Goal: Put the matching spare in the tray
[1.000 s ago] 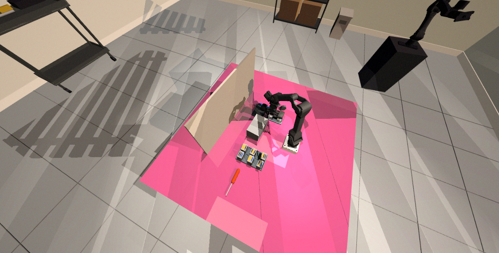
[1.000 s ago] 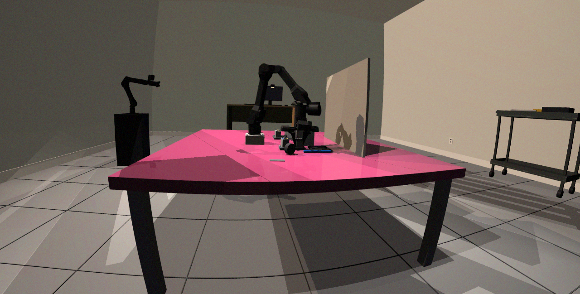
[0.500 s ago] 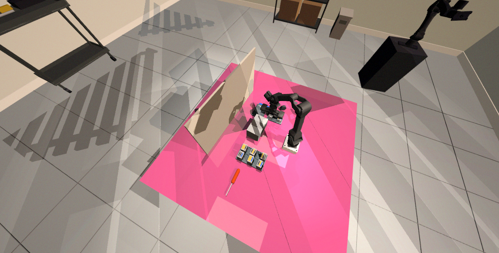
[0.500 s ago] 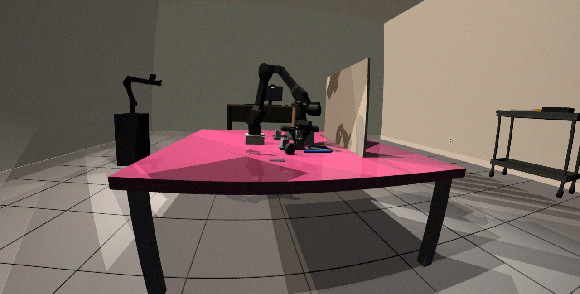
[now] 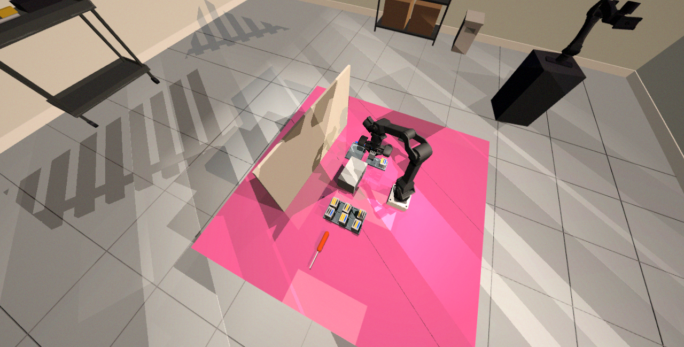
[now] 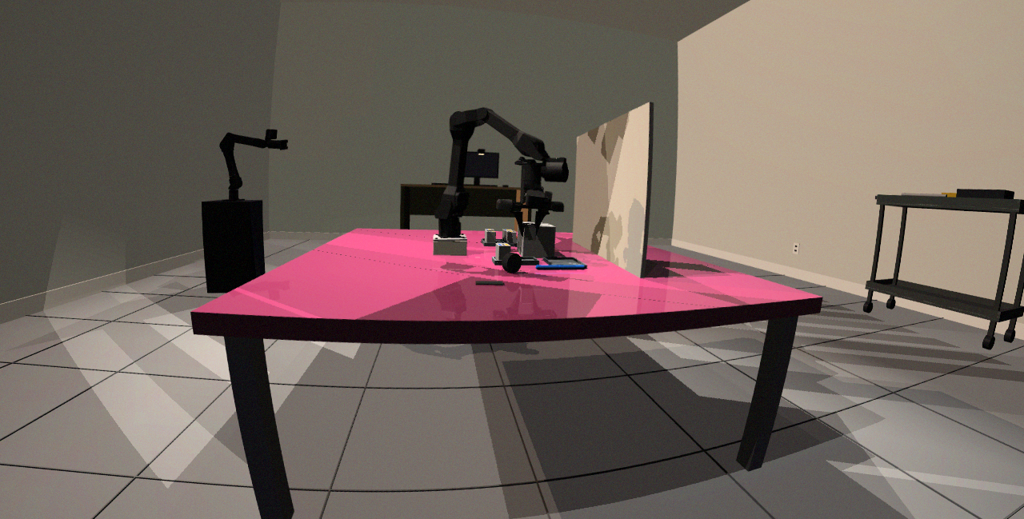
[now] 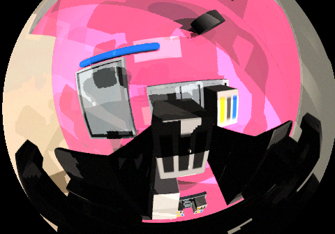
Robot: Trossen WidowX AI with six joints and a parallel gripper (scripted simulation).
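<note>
Pincer [image 7: 179, 160]: clenched on black block spare with white bars [image 7: 179, 127] | Raised above pink table [image 5: 430, 249] | Adjacent spare label [image 7: 228, 110]: yellow, black, blue stripes | Readable text: none

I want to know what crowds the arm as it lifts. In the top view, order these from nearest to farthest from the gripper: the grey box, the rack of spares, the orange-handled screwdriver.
The gripper, its jaws shut on a spare, is the reference.
1. The grey box, just below and left of it.
2. The rack of spares, farther down the table.
3. The screwdriver, farthest, toward the table's near edge.
</note>
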